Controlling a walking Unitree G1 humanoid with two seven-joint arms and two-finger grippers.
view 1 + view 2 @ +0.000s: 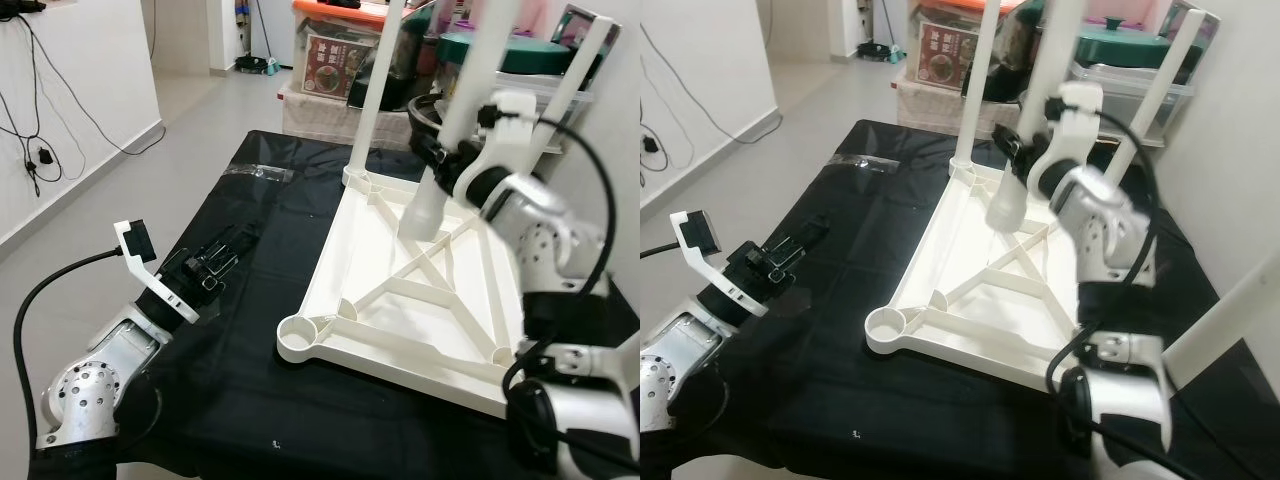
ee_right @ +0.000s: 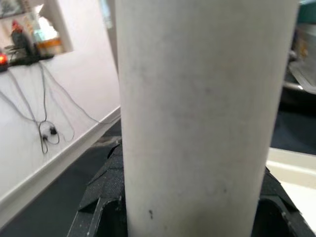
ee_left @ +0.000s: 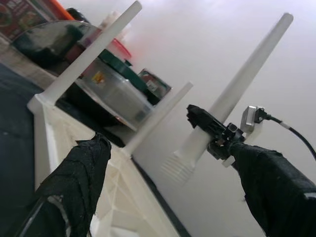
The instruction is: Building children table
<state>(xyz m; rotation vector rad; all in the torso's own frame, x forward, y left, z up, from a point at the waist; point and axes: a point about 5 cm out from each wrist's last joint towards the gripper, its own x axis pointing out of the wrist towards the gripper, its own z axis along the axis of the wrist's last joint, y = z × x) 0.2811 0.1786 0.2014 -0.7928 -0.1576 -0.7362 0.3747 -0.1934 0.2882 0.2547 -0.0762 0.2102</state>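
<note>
Right gripper carries a table leg over the upturned tabletop

The right gripper (image 1: pixel 447 160), upper right, clenches a white leg (image 1: pixel 428 205), threaded end hanging above the tabletop (image 1: pixel 400 310), apparently bound for an empty corner socket (image 1: pixel 298 331). The left gripper (image 1: pixel 210 262), lower left, hovers released over the black cloth (image 1: pixel 240 400).

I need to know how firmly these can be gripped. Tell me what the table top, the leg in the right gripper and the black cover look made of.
Table top: looks like moulded plastic, white and semi-gloss, with cast ribs and round sockets.
Leg in the right gripper: likely the same white plastic, smooth and matt, with a ridged end.
Black cover: thin, creased and faintly shiny, possibly plastic sheet or coated fabric.
</note>
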